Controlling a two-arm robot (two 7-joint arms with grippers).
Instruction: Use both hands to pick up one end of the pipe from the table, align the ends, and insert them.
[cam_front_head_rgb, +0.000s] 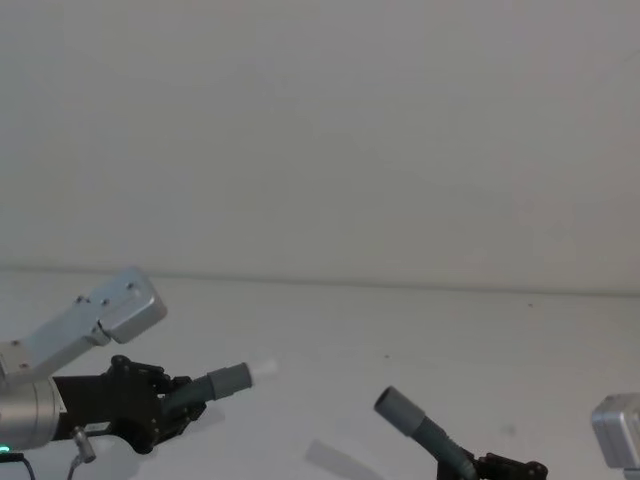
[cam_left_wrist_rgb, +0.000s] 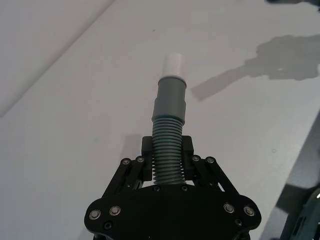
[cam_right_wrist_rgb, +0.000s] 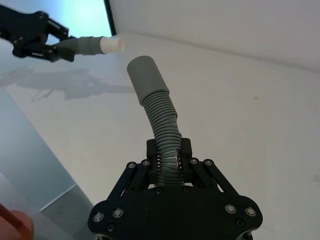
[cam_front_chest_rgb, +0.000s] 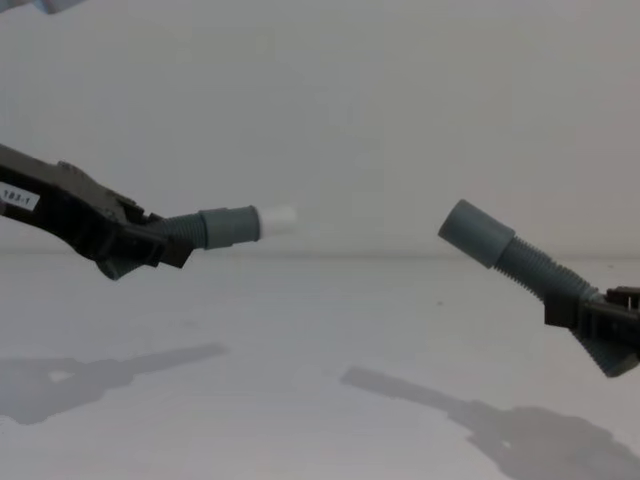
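The right tool (cam_front_head_rgb: 490, 465) is cut by the lower edge of the head view, and its body runs off the side of the chest view; the left tool (cam_front_head_rgb: 185, 405) shows whole, its arm cut at the frame edge; the inside of the socket (cam_right_wrist_rgb: 145, 75) cannot be made out. The left tool is clamped on the ribbed part of the tipped pipe piece (cam_left_wrist_rgb: 171, 100), whose white tip (cam_left_wrist_rgb: 174, 64) points ahead of it toward the right tool; the right tool is clamped on the ribbed part of the socket pipe piece (cam_right_wrist_rgb: 160, 117), which bends away from its jaws toward the left tool. Both pieces hang clear of the surface (cam_front_chest_rgb: 300, 330), plain white and crossed by shadows (cam_front_chest_rgb: 440, 400); a bare pale wall (cam_front_head_rgb: 320, 130) rises behind. Tip and socket stand well apart, open air between the tools; an edge of the surface runs near each tool.
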